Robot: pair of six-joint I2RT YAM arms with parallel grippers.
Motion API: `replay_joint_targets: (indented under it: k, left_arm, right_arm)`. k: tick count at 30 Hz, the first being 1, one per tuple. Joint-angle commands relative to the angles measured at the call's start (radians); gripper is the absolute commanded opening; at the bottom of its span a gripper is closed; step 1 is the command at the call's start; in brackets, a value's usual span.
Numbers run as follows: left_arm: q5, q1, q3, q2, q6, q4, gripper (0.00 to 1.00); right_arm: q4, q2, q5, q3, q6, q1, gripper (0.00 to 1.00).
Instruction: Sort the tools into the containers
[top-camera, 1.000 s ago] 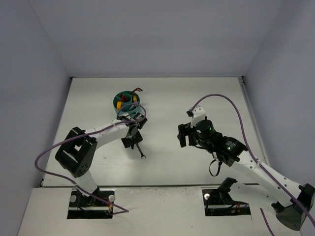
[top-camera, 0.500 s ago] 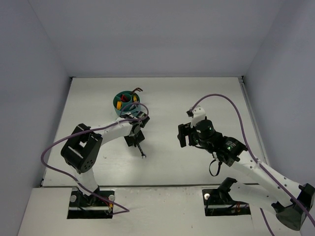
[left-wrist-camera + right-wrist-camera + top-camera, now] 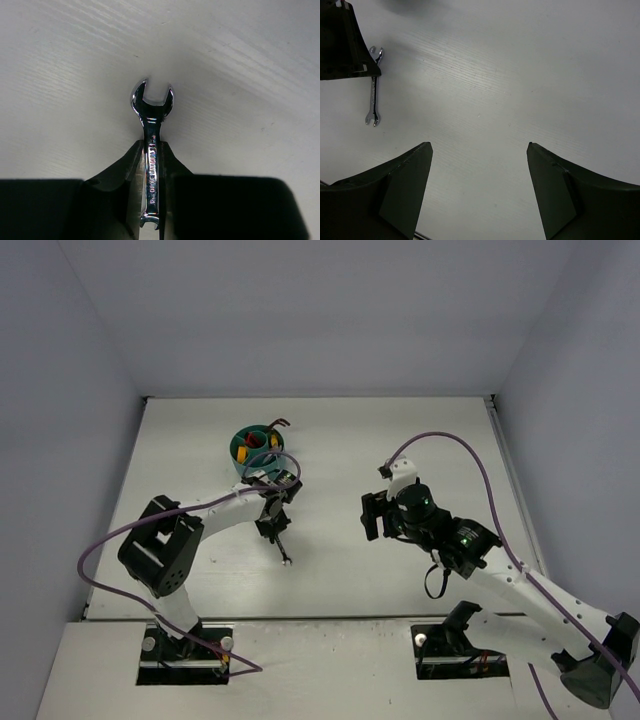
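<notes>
My left gripper (image 3: 272, 526) is shut on a silver wrench (image 3: 151, 107) and holds it by the shank just above the white table. The wrench's open end sticks out beyond the fingers; in the top view its tip (image 3: 287, 560) points toward the near edge. The round teal organiser (image 3: 240, 440) stands just behind the left gripper and holds yellow-orange and red-handled tools. My right gripper (image 3: 370, 515) is open and empty over bare table at centre right. Its wrist view (image 3: 479, 144) shows the held wrench (image 3: 373, 100) at upper left.
A dark curved tool (image 3: 281, 423) sticks out over the organiser's far right rim. The table's back edge meets the wall behind the organiser. Purple cables loop off both arms.
My left wrist has shifted slightly toward the organiser and the gripper has closed on the wrench, and the wrench now sits steeper. The right arm has not moved.
</notes>
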State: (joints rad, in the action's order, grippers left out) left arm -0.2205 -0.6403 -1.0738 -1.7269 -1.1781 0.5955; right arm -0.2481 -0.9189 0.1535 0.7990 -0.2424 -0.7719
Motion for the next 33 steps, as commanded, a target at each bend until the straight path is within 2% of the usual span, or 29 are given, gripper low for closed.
replay_joint_targets:
  k: [1, 5, 7, 10, 14, 19, 25, 33]
  left_arm:
    - [-0.079, 0.006, -0.011, 0.088, 0.120, 0.062, 0.00]
    - [-0.164, 0.009, -0.081, 0.151, 0.294, 0.055, 0.00]
    - [-0.216, 0.015, -0.143, 0.171, 0.439, 0.054, 0.00]
    - [-0.207, 0.049, -0.203, 0.186, 0.593, 0.037, 0.00]
    - [-0.136, 0.081, -0.210, 0.252, 0.791, -0.096, 0.00]
    - [-0.018, 0.102, -0.170, 0.312, 1.188, -0.370, 0.00]
    - [0.193, 0.153, -0.268, 0.228, 1.521, -0.454, 0.00]
    - [0.411, 0.219, -0.326, 0.126, 1.663, -0.536, 0.00]
  right_arm:
    - [0.032, -0.021, 0.004, 0.020, -0.003, 0.008, 0.74]
    - [0.032, -0.032, 0.011, 0.030, 0.002, 0.008, 0.74]
    - [0.032, -0.045, 0.012, 0.037, 0.006, 0.008, 0.74]
    - [0.033, -0.066, 0.014, 0.047, 0.005, 0.008, 0.74]
    - [0.033, -0.084, 0.027, 0.063, 0.008, 0.008, 0.74]
    - [0.033, -0.096, 0.044, 0.079, 0.010, 0.009, 0.74]
    - [0.032, -0.124, 0.056, 0.096, 0.009, 0.010, 0.74]
    - [0.032, -0.160, 0.071, 0.138, 0.012, 0.011, 0.74]
